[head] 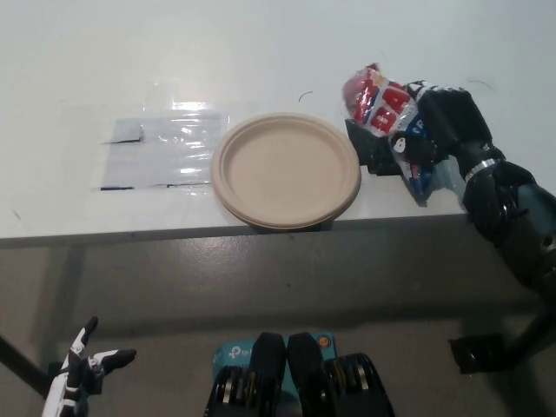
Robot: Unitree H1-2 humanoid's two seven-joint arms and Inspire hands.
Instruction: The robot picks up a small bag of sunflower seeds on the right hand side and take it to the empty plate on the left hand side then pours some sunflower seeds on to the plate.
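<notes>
A small red, white and blue bag of sunflower seeds [380, 106] is held above the table by my black right hand [443, 126], which is shut on it. The bag is tilted with its top toward the left, just right of the plate's rim. The beige paper plate [285, 169] lies bare near the table's front edge. My white left hand [82, 369] rests low at the bottom left, below the table, fingers apart and holding nothing.
A black block [375, 152] lies on the white table [261, 52] under the bag, right of the plate. A clear plastic sheet [161, 149] is taped down left of the plate. The table's front edge [174, 234] runs across the middle.
</notes>
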